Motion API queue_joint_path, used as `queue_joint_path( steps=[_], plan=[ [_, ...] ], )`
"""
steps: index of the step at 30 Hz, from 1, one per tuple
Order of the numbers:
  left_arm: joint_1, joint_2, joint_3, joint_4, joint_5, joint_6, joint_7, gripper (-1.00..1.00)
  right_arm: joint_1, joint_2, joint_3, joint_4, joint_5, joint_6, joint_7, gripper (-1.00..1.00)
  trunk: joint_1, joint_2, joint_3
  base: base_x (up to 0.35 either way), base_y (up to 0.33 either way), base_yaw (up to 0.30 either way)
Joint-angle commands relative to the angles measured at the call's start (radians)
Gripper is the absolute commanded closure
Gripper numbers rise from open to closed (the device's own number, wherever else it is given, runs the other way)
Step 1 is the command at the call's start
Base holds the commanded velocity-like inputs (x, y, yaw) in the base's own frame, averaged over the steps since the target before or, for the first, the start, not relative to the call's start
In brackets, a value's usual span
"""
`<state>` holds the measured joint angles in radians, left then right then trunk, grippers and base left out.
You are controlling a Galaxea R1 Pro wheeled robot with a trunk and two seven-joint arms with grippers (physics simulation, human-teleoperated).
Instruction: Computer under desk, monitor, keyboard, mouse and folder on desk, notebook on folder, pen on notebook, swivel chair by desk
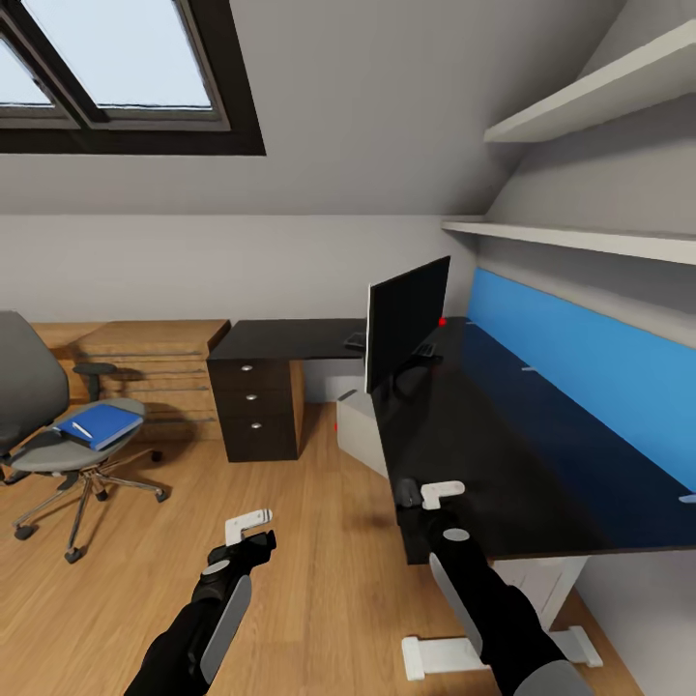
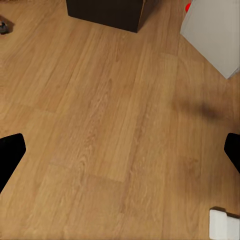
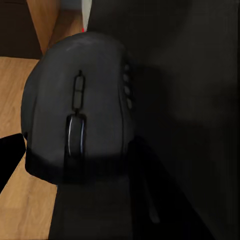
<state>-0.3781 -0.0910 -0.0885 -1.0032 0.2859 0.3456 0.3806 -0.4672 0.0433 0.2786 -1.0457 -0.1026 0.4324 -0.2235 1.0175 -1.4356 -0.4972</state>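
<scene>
My right gripper is shut on the dark mouse at the near left corner of the black desk. In the right wrist view the mouse sits between the fingers, by the desk edge. The monitor stands further back on the desk, with a dark edge of the keyboard showing beside it. The grey computer stands under the desk. At the left, the swivel chair carries the blue folder with the pen on it. I cannot make out the notebook. My left gripper hangs open over the floor.
A dark drawer unit stands under the desk's far wing, and a light wooden unit is against the back wall. White desk feet lie close to my right arm. A blue wall panel and shelves line the right wall.
</scene>
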Motion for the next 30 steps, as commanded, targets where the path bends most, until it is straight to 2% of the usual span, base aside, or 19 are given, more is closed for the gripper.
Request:
queue_joint_path(
  steps=[1, 5, 9, 12, 17, 20, 30],
  plan=[
    [0.0, 0.001, -0.002, -0.002, 0.01, 0.003, 0.009, -1.0, -0.001, 0.0, 0.007, -0.002, -0.014, 0.003, -0.015, 1.0, -0.004, 0.007, 0.002, 0.0, 0.0, 0.0],
    [0.0, 0.001, -0.002, -0.002, 0.01, 0.003, 0.004, -1.0, -0.001, 0.0, 0.036, -0.003, -0.014, 0.002, -0.033, 1.0, -0.004, 0.007, 0.002, 0.0, 0.0, 0.0],
    [0.0, 0.001, -0.002, -0.002, 0.01, 0.001, 0.001, -1.0, 0.001, 0.02, 0.135, -0.004, -0.015, 0.002, -0.131, 1.0, -0.004, 0.007, 0.002, 0.0, 0.0, 0.0],
    [0.0, 0.002, -0.002, -0.001, 0.01, 0.001, 0.0, -1.0, 0.001, 0.038, 0.173, -0.003, -0.022, -0.007, -0.189, 1.0, -0.004, 0.007, 0.002, 0.0, 0.067, 0.0],
    [0.0, 0.002, -0.002, -0.001, 0.01, 0.001, -0.002, -1.0, 0.003, 0.07, 0.189, -0.004, -0.026, -0.026, -0.217, 1.0, -0.004, 0.007, 0.002, 0.0, 0.232, 0.0],
    [0.0, 0.002, -0.002, -0.001, 0.01, 0.001, -0.002, -1.0, 0.005, 0.079, 0.191, -0.025, -0.026, -0.03, -0.221, 1.0, -0.004, 0.007, 0.002, 0.0, 0.291, 0.0],
    [0.0, 0.002, -0.002, -0.001, 0.01, 0.001, -0.003, -1.0, 0.006, 0.087, 0.203, -0.037, -0.027, -0.054, -0.221, 1.0, -0.004, 0.007, 0.002, 0.0, 0.324, 0.0]
  ],
)
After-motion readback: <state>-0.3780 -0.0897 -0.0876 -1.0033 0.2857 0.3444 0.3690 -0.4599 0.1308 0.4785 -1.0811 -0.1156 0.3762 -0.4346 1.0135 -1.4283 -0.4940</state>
